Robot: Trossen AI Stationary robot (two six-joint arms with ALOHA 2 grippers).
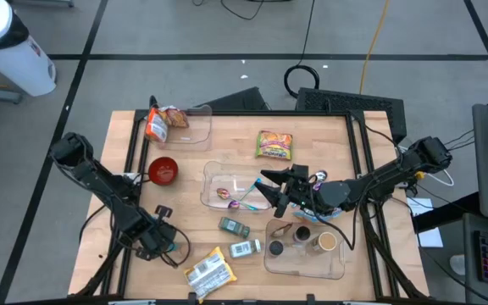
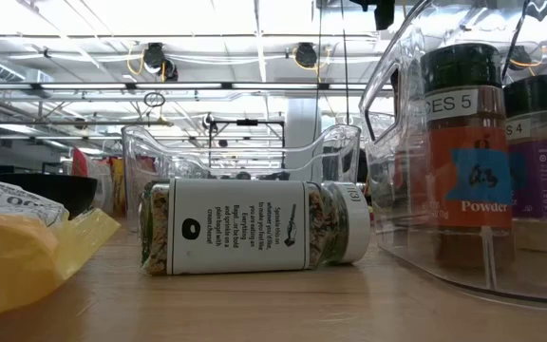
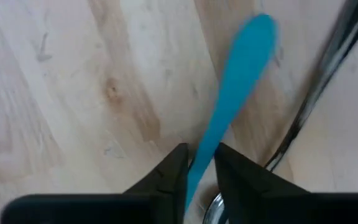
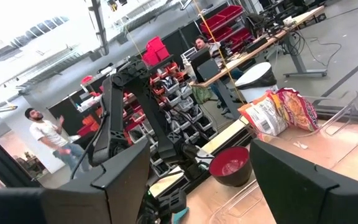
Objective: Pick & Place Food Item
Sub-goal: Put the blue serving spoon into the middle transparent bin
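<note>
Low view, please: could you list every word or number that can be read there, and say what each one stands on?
"DES 5", cut off at its start: white label just below the dark lid of the brown spice jar.
"Powder": that jar's orange front label.
"S 4", also cut off: just below the lid of the purple-labelled jar.
Lying spice bottle: its white label carries sideways print, too small to read.
Yellow packet: print too blurred to read.

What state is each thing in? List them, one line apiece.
left gripper, closing on the blue utensil handle
right gripper, open, over the middle clear tray
spice jar, lying on its side, cap on
red bowl, upright
powder jar, upright, capped, inside the clear bin
</note>
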